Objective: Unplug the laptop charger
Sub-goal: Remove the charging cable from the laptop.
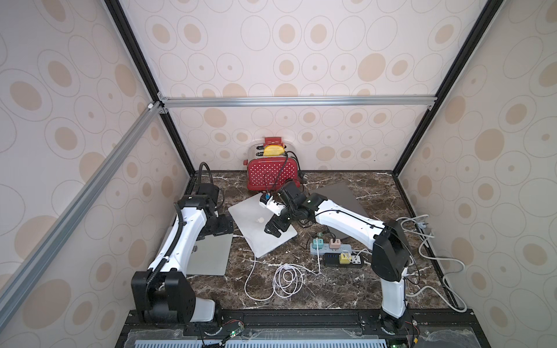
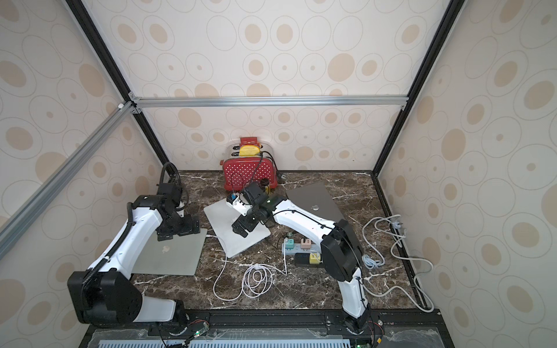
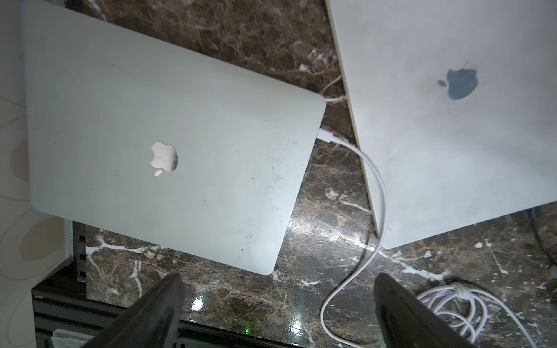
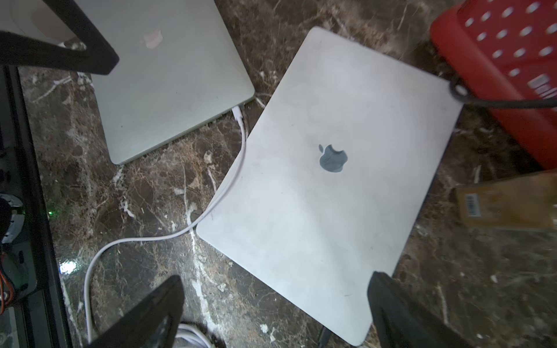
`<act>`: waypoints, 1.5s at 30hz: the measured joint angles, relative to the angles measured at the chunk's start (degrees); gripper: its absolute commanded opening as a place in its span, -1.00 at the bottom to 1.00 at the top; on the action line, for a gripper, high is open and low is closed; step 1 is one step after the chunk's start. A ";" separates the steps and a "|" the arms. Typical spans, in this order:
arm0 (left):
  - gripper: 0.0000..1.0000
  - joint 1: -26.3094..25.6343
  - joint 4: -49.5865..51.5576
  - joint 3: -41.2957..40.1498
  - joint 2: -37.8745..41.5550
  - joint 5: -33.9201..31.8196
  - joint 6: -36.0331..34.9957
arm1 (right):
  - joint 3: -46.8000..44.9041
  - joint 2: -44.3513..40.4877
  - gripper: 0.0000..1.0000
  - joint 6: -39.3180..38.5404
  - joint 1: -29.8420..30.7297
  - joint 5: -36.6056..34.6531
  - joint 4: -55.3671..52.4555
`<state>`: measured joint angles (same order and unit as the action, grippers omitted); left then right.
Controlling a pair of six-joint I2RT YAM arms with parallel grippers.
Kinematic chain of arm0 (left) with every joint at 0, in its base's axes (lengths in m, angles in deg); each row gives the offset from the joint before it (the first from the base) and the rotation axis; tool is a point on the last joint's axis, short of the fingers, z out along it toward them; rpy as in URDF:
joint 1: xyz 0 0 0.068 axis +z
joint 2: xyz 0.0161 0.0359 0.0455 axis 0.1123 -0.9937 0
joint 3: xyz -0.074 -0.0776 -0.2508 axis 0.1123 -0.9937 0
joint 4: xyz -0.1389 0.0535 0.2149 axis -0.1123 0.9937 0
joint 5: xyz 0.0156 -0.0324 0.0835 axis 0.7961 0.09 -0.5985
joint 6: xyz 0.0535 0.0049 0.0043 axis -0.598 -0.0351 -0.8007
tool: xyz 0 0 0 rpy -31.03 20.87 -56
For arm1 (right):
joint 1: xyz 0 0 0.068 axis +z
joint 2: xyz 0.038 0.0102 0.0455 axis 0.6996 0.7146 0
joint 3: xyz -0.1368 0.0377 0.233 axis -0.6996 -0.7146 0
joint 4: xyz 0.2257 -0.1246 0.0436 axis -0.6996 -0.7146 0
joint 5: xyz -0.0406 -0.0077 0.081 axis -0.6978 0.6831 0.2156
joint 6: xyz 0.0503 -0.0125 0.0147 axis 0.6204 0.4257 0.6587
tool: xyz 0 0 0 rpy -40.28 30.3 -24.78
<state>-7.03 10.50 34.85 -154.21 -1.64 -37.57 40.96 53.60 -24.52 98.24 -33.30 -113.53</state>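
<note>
The worktop [image 1: 331, 289] is dark brown stone with white lines. A light laptop [image 1: 253, 238] lies shut in the middle. Behind it stands a red toaster [image 1: 272, 176]. Left of it lies a grey laptop [image 1: 211, 256] with a white cord [image 3: 385, 199] plugged into its side. The cord curls in loops in front of the light laptop. Right of it lie two power strips [image 1: 343, 247]. Behind it on the right lies a dark laptop [image 1: 340, 191].

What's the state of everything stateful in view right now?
Left laptop, closed, charger attached.
Charger plug, seated in left laptop's port.
Middle laptop, closed.
Dark laptop, closed.
Left gripper, open, empty.
Right gripper, open, empty.
Toaster, yellow slice in slot.
</note>
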 measured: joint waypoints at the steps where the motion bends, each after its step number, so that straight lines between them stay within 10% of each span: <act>1: 0.98 0.11 -0.26 -0.79 -0.90 0.44 -0.07 | 0.00 1.01 0.83 0.42 0.35 0.55 0.24; 27: 0.98 1.53 -9.79 -10.97 -13.09 -2.80 -0.28 | 16.24 22.01 0.19 4.79 6.69 0.39 2.16; 35: 0.98 1.88 -9.99 -10.93 -13.09 -5.38 -0.52 | 26.16 28.09 -0.40 3.98 6.67 -1.75 -1.68; 45: 0.98 1.88 -10.36 -10.93 -15.23 -3.34 -0.70 | 24.68 27.47 -0.48 4.22 6.97 -2.78 -1.46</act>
<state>-5.15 0.14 23.92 -169.44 -4.98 -38.27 65.64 81.07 -20.30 105.21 -36.07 -115.00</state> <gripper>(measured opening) 0.990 0.266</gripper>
